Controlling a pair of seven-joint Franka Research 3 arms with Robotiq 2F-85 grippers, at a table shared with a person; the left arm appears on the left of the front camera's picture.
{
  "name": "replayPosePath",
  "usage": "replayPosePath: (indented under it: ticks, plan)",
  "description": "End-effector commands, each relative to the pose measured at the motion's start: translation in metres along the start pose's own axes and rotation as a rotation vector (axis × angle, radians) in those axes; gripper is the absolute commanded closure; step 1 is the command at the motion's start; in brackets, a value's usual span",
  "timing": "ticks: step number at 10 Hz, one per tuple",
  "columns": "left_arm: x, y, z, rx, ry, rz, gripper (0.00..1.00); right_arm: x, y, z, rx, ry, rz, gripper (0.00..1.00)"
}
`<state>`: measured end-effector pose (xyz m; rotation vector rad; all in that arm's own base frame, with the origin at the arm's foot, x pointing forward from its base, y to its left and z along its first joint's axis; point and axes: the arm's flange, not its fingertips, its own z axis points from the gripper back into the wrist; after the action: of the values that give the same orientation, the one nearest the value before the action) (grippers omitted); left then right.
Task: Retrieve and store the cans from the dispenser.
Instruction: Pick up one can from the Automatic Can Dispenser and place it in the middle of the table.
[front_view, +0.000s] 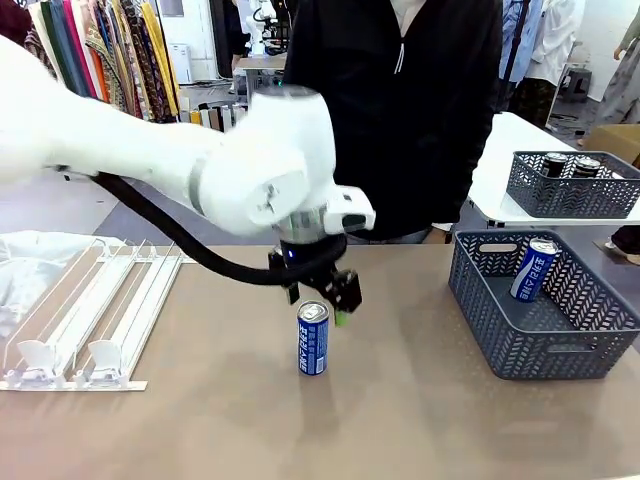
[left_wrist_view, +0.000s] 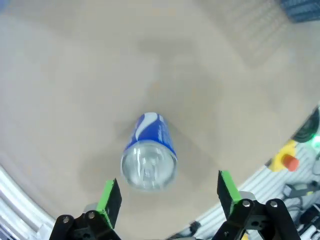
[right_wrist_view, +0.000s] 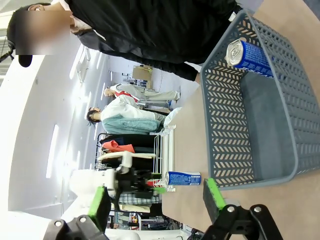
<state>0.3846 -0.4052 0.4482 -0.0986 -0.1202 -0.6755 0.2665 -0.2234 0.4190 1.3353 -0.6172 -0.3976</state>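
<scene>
With the left jaws (left_wrist_view: 167, 200) spread wide above the upright blue can (left_wrist_view: 149, 159) on the table (left_wrist_view: 75, 75), withdraw and leave it standing.

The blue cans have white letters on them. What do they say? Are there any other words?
Table can: white lettering, too small to read.
Basket can: white lettering, too blurred to read.
Black cans in the far basket: no print can be made out.
No other words show.

The right gripper (right_wrist_view: 157, 204) stood open before a grey-blue basket (right_wrist_view: 280, 145) holding one blue can (right_wrist_view: 248, 55), another blue can (right_wrist_view: 183, 178) standing on the counter (right_wrist_view: 192, 135).
</scene>
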Motion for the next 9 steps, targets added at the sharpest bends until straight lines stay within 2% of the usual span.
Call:
replayPosePath:
  ticks: [1, 3, 5, 7, 8, 9]
  plan:
    - [-0.064, 0.035, 0.089, -0.044, -0.037, 0.07, 0.0, 0.001, 0.002, 0.001, 0.004, 0.003, 0.012, 0.0]
    - [-0.12, 0.094, 0.156, -0.255, -0.106, 0.109, 0.0, 0.001, 0.002, 0.001, 0.004, 0.003, 0.012, 0.0]
    - [-0.186, 0.176, 0.197, -0.41, -0.187, 0.228, 0.0, 0.001, 0.002, 0.001, 0.004, 0.003, 0.012, 0.0]
    - [-0.257, 0.263, 0.215, -0.556, -0.239, 0.401, 0.0, 0.001, 0.002, 0.001, 0.004, 0.003, 0.012, 0.0]
    - [-0.3, 0.3, 0.215, -0.618, -0.303, 0.516, 0.0, 0.001, 0.002, 0.001, 0.004, 0.003, 0.012, 0.0]
    - [-0.334, 0.325, 0.208, -0.698, -0.352, 0.56, 0.0, 0.001, 0.002, 0.001, 0.004, 0.003, 0.012, 0.0]
